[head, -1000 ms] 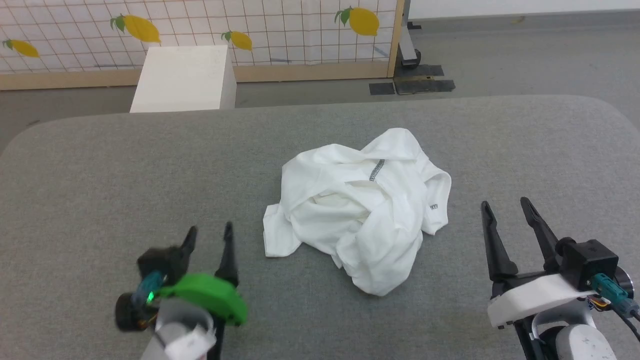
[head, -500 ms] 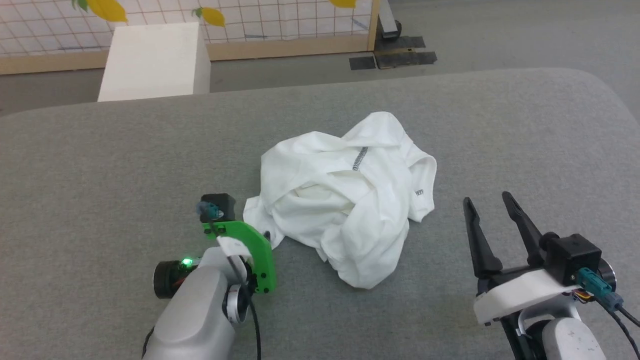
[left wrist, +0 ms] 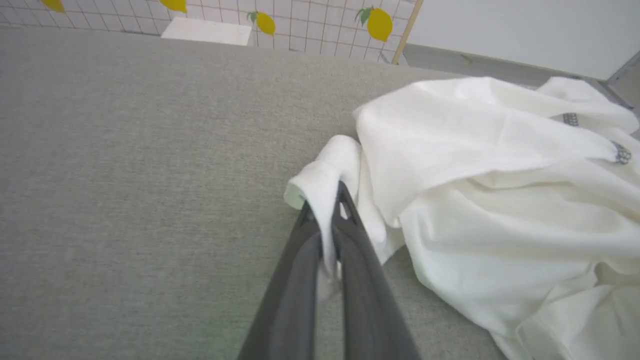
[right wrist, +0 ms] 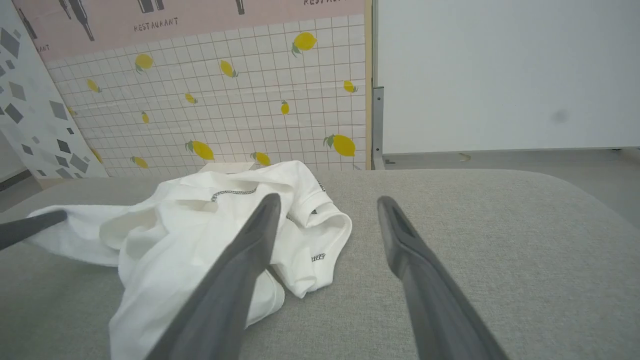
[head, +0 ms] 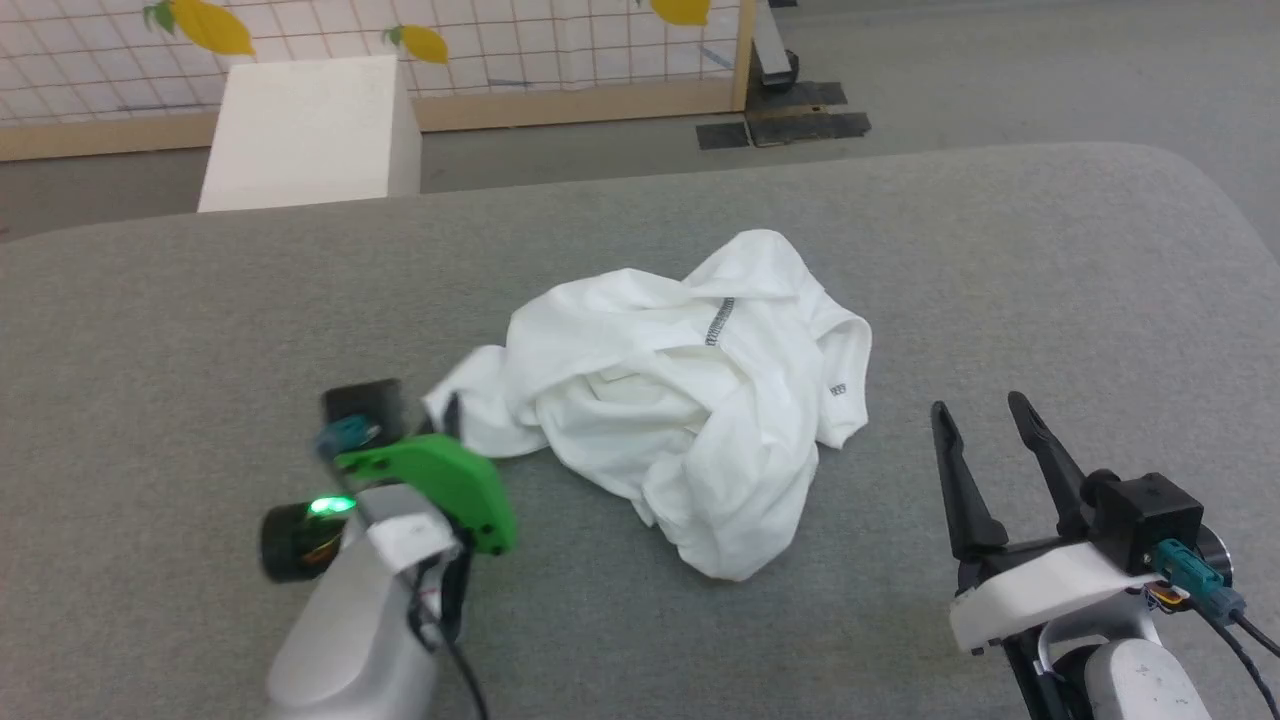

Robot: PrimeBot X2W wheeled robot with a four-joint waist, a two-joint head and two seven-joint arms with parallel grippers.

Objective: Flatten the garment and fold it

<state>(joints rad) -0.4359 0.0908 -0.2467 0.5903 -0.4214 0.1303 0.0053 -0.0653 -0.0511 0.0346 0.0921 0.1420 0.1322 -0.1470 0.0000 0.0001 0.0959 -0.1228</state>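
L claw (left wrist: 324,207) is pinching garment (head: 690,400) edge, table (head: 150,330) stretching wide left of it. R claw (head: 982,418) is gaping; crumpled garment's axis unclear.

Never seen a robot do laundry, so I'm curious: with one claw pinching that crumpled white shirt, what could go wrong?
1. The left gripper is shut on only a small edge fold of the garment; it could slip out when pulled.
2. The garment lies in a tangled heap, so pulling may drag the whole pile along the table rather than spread it.
3. The right gripper is open, apart from the cloth, so nothing anchors the other side.
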